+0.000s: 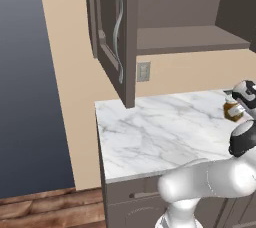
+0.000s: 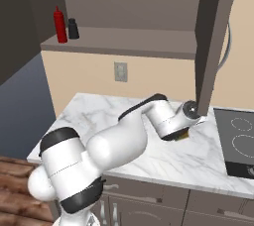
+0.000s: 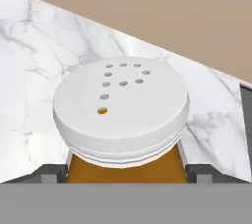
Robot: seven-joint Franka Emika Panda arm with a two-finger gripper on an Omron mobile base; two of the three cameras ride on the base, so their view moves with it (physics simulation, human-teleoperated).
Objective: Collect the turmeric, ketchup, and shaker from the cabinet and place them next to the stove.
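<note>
- My pincer (image 3: pixel 127 170) is opened wide, one dark finger tip (image 3: pixel 53 172) on each side of the small amber-brown turmeric jar with the cream-white perforated lid (image 3: pixel 121 105). The tips hold the glass.
- The turmeric jar is tilted in my pincer, over the white marble counter with grey veins (image 1: pixel 160 132). In the left base view I see it at the right edge (image 1: pixel 232 109), directly under my hand.
- In the right base view the jar is mostly hidden behind my wrist; only a small amber part (image 2: pixel 181 135) shows, near the flat dark cooktop with the thin lighter rim (image 2: pixel 238 143).
- The slim bright red ketchup squeeze bottle (image 2: pixel 60 25) stands upright on the shelf of the dark grey-brown wooden wall cabinet (image 2: pixel 129 39), at its left end.
- Just beside the ketchup, to its right, stands a small dark shaker (image 2: pixel 73 29).
- The panelled cabinet door with the wavy silver handle (image 1: pixel 118 37) hangs open over the counter.
- A pale wall outlet (image 1: pixel 143 71) sits on the beige wall, under the shelf.
</note>
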